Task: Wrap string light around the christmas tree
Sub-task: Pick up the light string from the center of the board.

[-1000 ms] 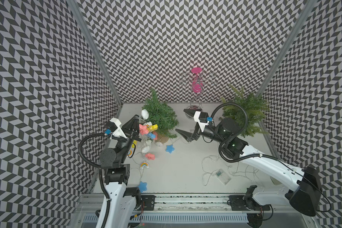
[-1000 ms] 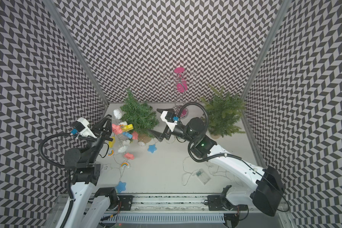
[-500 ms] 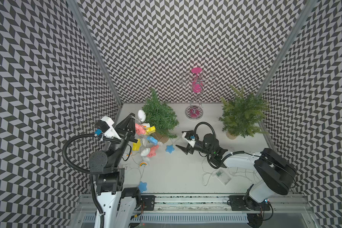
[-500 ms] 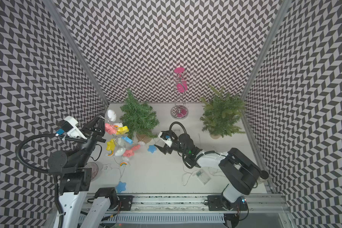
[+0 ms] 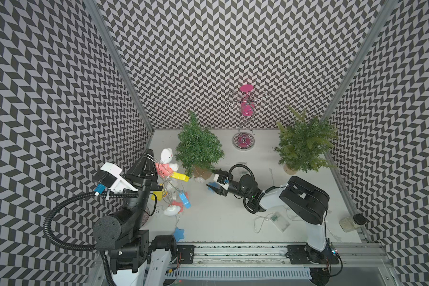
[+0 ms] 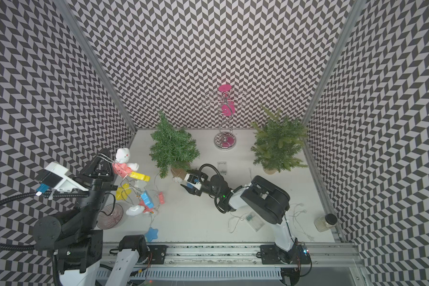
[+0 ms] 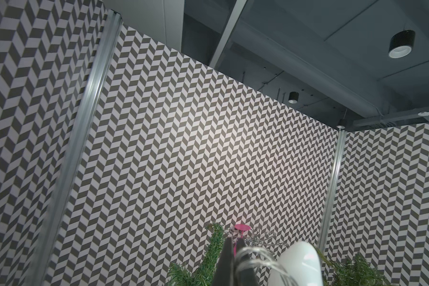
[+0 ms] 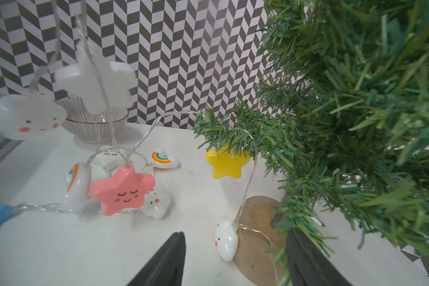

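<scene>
B/w chevron walls, white tabletop, ceiling lamps.

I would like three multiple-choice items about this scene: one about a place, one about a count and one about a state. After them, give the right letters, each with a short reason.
1. Where is the pink stand?
A. at the back, between the darker tree and the lighter tree
B. at the front edge
C. lying on its side at the left

2. How many green trees are there?
A. one
B. two
C. three

3. In what state is the left gripper?
A. open and empty
B. shut on the wire of the string light
C. open around a trunk

Answers:
1 A: it stands upright at the back, between them.
2 B: both top views show only these two.
3 B: the wire loops around its closed fingers, and the lights hang from it.
</scene>
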Robot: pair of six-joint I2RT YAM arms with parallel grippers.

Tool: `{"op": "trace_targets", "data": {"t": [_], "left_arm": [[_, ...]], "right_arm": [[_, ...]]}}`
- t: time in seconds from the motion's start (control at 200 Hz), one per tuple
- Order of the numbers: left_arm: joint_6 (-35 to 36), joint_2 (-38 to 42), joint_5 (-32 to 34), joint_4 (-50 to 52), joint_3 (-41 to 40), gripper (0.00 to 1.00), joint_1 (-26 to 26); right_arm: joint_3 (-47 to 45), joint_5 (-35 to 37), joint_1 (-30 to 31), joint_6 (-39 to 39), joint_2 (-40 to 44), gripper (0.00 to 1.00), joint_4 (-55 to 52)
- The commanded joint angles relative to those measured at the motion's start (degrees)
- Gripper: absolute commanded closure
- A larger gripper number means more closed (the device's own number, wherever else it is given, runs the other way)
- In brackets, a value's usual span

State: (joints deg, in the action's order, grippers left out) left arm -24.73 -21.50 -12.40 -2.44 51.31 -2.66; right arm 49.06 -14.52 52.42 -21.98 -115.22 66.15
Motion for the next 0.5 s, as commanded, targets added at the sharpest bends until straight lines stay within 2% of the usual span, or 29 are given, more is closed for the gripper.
{"op": "trace_targets", "data": {"t": [0.0,0.06,0.11,0.175,0.3,0.496], "left_arm": [[1.09,1.22,6.41,1.73,1.56,1.00,-0.16],[1.09,0.72,7.40,1.20,0.91,1.00,-0.16],[1.29,-0.10,7.30,1.00,0.73,1.00,-0.16],[1.27,-1.27,7.02,0.64,0.72,1.00,-0.16],[0.83,-2.12,7.39,-2.08,-0.41,1.00,-0.18],[1.35,-3.71,5.83,-2.26,1.77,1.00,-0.18]], "right_arm": [[1.65,1.83,1.32,-1.65,-1.98,0.47,2.38],[0.84,1.71,2.25,-1.04,-1.67,0.47,3.74],[0.89,5.69,2.84,-2.26,-1.99,0.47,5.22],[3.64,5.33,2.71,-1.64,-2.15,0.46,0.18],[12.51,0.91,2.80,8.22,-3.88,0.45,-11.49],[17.69,6.35,2.40,15.65,-8.98,0.47,-12.05]]}}
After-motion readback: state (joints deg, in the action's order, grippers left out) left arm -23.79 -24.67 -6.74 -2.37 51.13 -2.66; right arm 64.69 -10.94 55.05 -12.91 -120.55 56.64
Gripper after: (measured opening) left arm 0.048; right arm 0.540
